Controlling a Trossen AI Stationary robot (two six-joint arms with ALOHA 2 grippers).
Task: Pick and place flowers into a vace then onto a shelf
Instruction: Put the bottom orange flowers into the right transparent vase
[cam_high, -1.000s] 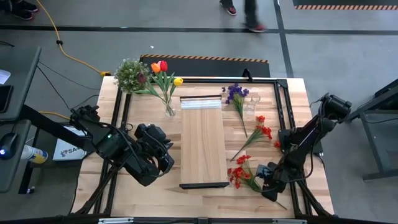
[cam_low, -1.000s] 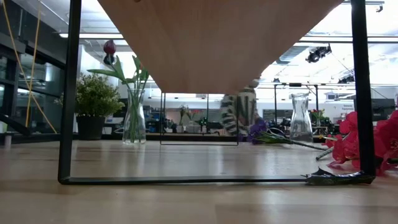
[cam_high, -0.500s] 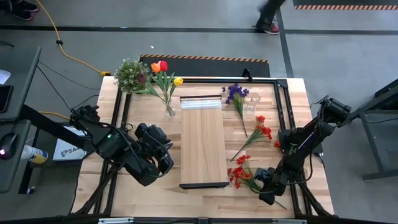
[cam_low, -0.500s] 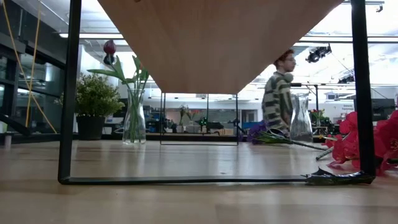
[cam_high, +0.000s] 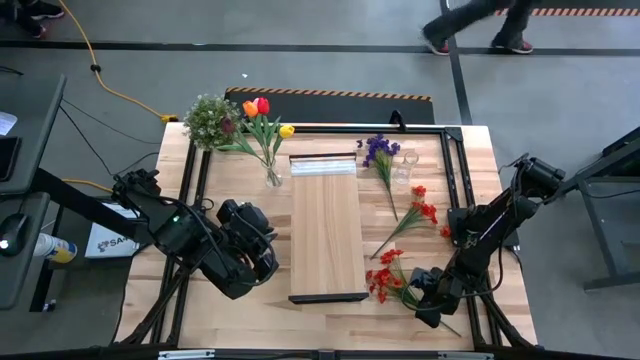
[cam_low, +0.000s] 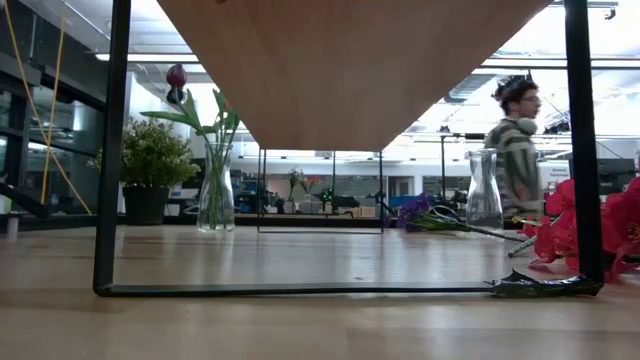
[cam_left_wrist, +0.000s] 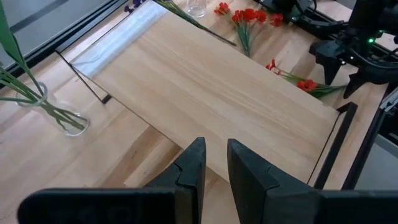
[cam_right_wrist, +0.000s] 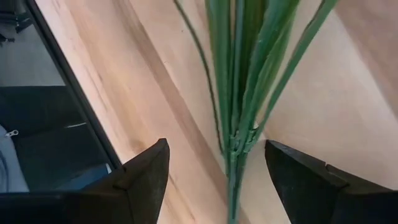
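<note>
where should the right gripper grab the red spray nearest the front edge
On the bare green stem, just below where the stalks bunch together, not at the red blossoms. The red spray lies flat on the table, so coming straight down from above looks best. The right gripper hangs open with a finger either side of the stem, already lined up across it.

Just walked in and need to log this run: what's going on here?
The right tool is open over the stem of a red spray near the table's front right, not yet gripping. The left tool waits, nearly shut, beside the shelf. One vase already holds tulips; another stands empty.
</note>
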